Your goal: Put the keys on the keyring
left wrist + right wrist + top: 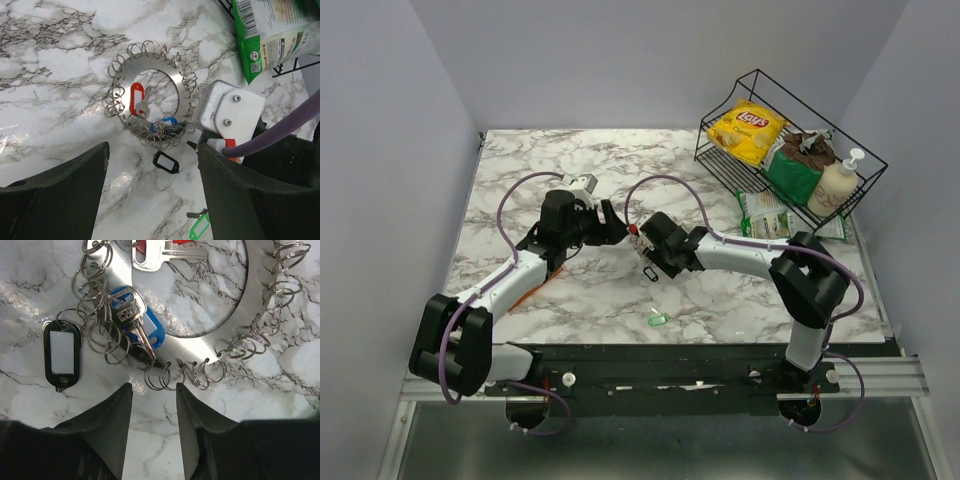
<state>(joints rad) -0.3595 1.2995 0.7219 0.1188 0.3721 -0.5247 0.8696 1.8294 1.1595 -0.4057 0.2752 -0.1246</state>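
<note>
"Lay's" on yellow chip bag; stamp on blue-headed key possibly "DAD", blurred.

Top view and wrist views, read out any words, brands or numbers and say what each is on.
"Lay's": on the yellow chip bag in the black wire basket.
Stamped letters on the blue key: possibly "DAD", blurred.
Print beside the barcode on the green packet: too small to read.
White insert of the black tag: blank.

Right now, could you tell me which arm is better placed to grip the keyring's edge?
The right. The right gripper is down at the keyring, its small loops just ahead of half-open jaws. The left gripper stands wide open, farther from it.
</note>
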